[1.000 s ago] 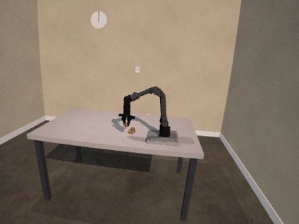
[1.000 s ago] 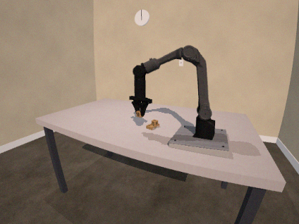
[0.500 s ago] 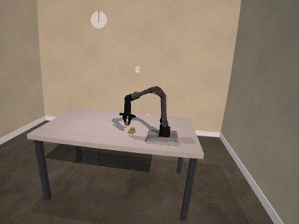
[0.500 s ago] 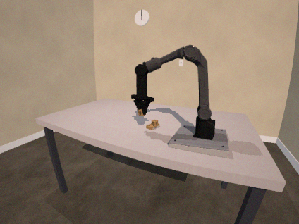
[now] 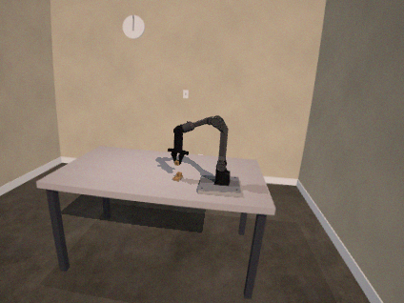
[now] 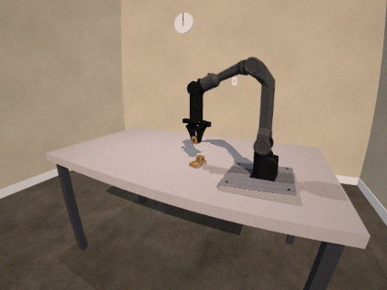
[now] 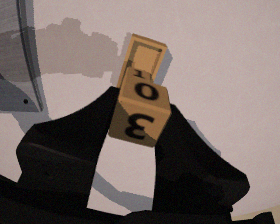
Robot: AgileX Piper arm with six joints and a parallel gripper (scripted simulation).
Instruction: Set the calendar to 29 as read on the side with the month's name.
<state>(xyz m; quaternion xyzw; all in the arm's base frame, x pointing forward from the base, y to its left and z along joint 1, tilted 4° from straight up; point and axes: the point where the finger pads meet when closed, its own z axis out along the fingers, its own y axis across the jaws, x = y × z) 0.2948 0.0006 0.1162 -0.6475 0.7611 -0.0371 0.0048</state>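
My gripper (image 7: 139, 107) is shut on a wooden number cube (image 7: 140, 111) and holds it in the air above the table. The cube's visible faces show a 3 and a 0. In the top and exterior views the gripper (image 5: 177, 159) (image 6: 194, 138) hangs pointing down, a short way above the table top. The small wooden tray (image 5: 177, 178) (image 6: 197, 163) lies on the table below and a little nearer the arm's base. In the wrist view the tray (image 7: 146, 56) shows behind the held cube, with one empty slot in sight. A second cube's face with a 1 (image 7: 138, 72) peeks out, mostly hidden by the held cube.
The arm's grey base plate (image 5: 219, 187) (image 6: 257, 185) sits on the table to the right of the tray. The table's edges are far from the tray on every side.
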